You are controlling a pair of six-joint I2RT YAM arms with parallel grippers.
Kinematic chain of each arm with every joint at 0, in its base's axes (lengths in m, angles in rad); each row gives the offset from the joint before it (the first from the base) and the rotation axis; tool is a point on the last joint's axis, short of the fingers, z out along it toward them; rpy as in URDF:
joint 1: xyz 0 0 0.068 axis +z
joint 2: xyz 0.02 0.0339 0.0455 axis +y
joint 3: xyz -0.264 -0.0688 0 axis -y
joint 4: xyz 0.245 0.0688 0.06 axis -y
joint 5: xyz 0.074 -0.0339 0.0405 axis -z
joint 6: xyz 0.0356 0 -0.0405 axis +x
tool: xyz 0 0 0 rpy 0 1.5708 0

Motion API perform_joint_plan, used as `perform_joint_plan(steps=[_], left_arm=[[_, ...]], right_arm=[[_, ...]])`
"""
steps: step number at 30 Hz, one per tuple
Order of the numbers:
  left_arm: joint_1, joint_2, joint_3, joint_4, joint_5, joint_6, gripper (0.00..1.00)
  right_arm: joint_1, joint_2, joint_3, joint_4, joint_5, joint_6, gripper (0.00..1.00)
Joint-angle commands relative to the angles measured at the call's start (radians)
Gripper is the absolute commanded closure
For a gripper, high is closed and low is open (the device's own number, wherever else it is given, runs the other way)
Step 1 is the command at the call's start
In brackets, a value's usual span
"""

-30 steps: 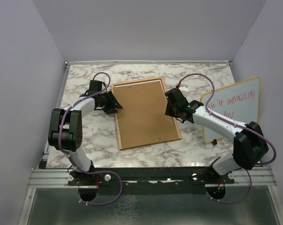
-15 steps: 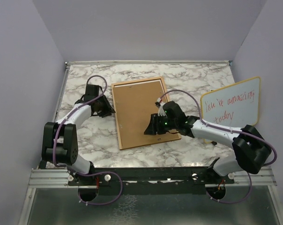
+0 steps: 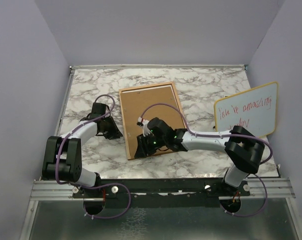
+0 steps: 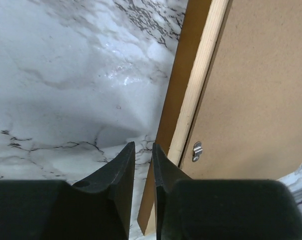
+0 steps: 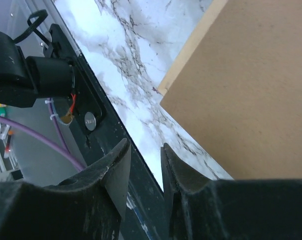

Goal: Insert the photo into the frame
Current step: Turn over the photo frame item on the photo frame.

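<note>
The frame (image 3: 152, 117) lies flat on the marble tabletop (image 3: 206, 85) with its brown back board facing up and its thin wooden rim all around. It sits slightly turned, so its long sides slant relative to the tabletop's edges.

The left gripper (image 3: 115, 131) is just beside the frame's left long side, over bare marble. In the left wrist view the left gripper (image 4: 143, 150) points down next to the rim, and its fingers (image 4: 122, 170) are nearly pressed together. Only a thin slit is left between them, and nothing sits in it. On the back board (image 4: 251, 90), just inside the rim, there is a small metal turn-clip (image 4: 197, 150).

The right gripper (image 3: 140, 148) reaches across the frame to its near-left corner. The right gripper (image 5: 145, 150) hangs over the frame's near edge, just short of that corner. Its fingers (image 5: 118, 165) stand a little apart and hold nothing — they do not touch the marble.

To the right of the frame, well apart from it, a yellow-rimmed whiteboard (image 3: 247, 116) with red handwriting leans tilted at the tabletop's side.
</note>
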Motion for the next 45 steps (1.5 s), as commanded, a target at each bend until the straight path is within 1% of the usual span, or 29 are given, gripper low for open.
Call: perform_joint_plan(steps=[1,4,6,10,15,21,28,34,37,40,45], left_arm=[[-0.002,-0.003,-0.022,0.042,0.083,0.024,0.75],[-0.004,0.001,-0.033,0.051,0.111,0.035,0.7],[-0.004,0.01,-0.039,0.052,0.12,0.037,0.69],[-0.006,0.02,-0.047,0.055,0.13,0.035,0.69],[-0.006,0.01,-0.048,0.055,0.122,0.028,0.72],[-0.006,-0.024,-0.036,0.037,0.071,0.02,0.74],[-0.006,-0.049,-0.025,0.017,0.055,0.018,0.73],[-0.007,-0.048,-0.025,0.015,0.066,0.018,0.7],[-0.007,-0.045,-0.027,0.016,0.073,0.02,0.68],[-0.005,-0.046,-0.028,0.017,0.074,0.021,0.64],[-0.006,-0.035,-0.02,0.036,0.08,0.009,0.62]], right_arm=[[0.053,0.081,0.076,-0.076,0.018,-0.054,0.65],[0.08,0.13,0.117,-0.124,0.023,-0.073,0.65],[0.095,0.157,0.147,-0.158,0.038,-0.082,0.65],[0.107,0.194,0.188,-0.189,0.074,-0.082,0.65],[0.107,0.235,0.236,-0.215,0.121,-0.083,0.64],[0.107,0.267,0.291,-0.261,0.219,-0.092,0.64],[0.107,0.282,0.331,-0.307,0.349,-0.109,0.65],[0.107,0.309,0.365,-0.334,0.414,-0.143,0.65],[0.107,0.296,0.371,-0.338,0.417,-0.146,0.65],[0.107,0.244,0.349,-0.301,0.423,-0.14,0.65],[0.1,0.192,0.334,-0.247,0.471,-0.079,0.64]])
